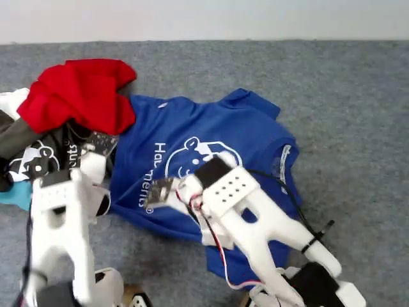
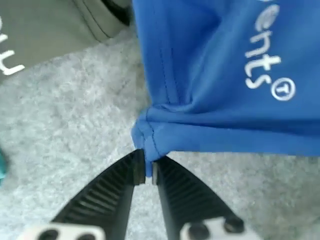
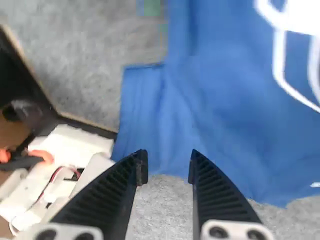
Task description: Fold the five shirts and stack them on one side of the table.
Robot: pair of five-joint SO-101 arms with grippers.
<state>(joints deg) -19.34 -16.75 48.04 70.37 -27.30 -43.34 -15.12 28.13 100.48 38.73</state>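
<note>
A blue shirt (image 1: 211, 137) with white print lies spread out in the middle of the table. My left gripper (image 2: 145, 172) is shut on a bunched corner of the blue shirt (image 2: 225, 75), right by the white lettering; the left arm (image 1: 61, 198) stands at the shirt's left edge. The right arm (image 1: 255, 211) hangs over the shirt's near part. My right gripper (image 3: 167, 167) is open with nothing between its fingers, just above the near hem of the blue shirt (image 3: 225, 100).
A red shirt (image 1: 83, 93) tops a heap at the back left, with a black printed shirt (image 1: 38, 157), a white one and a teal one (image 1: 14, 195) under it. A grey-green shirt (image 2: 50, 25) lies close to my left gripper. An arm base (image 3: 60, 160) sits at the table's near edge.
</note>
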